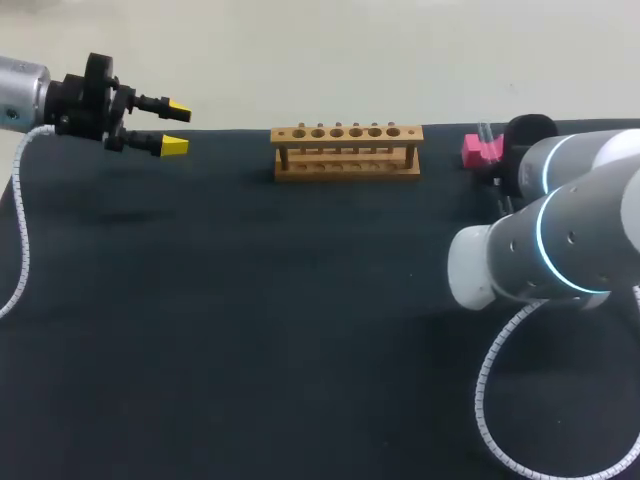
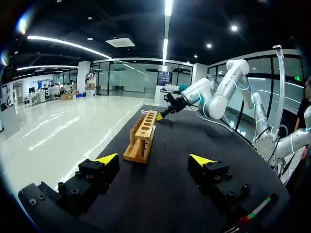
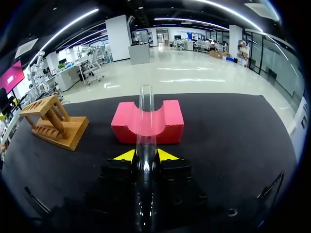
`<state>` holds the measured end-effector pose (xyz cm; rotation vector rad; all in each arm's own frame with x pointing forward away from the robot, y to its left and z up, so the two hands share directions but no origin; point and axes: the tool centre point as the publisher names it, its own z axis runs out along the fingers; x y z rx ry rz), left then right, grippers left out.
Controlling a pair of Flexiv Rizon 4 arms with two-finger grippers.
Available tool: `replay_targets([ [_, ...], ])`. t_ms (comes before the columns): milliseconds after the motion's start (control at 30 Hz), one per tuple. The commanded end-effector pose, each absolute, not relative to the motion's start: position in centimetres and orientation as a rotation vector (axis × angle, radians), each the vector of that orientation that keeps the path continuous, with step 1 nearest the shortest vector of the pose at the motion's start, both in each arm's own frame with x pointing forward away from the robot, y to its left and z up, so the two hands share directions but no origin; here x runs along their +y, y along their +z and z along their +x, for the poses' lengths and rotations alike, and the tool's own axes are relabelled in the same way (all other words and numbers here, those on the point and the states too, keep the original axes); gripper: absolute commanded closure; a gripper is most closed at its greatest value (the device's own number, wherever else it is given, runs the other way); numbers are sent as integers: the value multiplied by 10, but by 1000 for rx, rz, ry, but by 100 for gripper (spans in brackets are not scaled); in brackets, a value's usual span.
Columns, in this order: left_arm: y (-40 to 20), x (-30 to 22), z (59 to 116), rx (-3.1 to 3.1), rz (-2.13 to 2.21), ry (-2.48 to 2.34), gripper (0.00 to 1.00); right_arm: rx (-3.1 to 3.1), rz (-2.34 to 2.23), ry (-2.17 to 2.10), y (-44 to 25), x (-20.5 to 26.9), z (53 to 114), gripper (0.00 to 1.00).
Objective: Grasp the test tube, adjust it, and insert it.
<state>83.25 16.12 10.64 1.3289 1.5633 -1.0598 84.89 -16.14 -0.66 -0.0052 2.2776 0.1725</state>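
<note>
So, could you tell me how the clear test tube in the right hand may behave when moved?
The clear cylindrical test tube looks thin-walled, so probably fragile under hard squeezing. Smooth and round, it may slip in the right hand and would likely roll if set down.

One test tube (image 3: 145, 114), one wooden rack (image 1: 346, 152), one pink block (image 3: 170, 121), two pincers (image 1: 172, 125) (image 3: 146, 155).

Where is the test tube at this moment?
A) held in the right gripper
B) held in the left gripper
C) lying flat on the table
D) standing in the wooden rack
A: the yellow tips of the right gripper press the test tube from both sides.
</note>
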Motion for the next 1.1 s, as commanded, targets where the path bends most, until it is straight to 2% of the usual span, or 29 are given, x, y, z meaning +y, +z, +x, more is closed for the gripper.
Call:
replay_targets([
  [33,106,162,835,1560,1334,-1066,0,2277,3,180,-5,-164,846,100],
  [467,106,162,835,1560,1334,-1066,0,2271,64,170,16,-163,832,100],
  [1100,106,162,835,1560,1334,-1066,0,2293,136,166,83,-127,802,100],
])
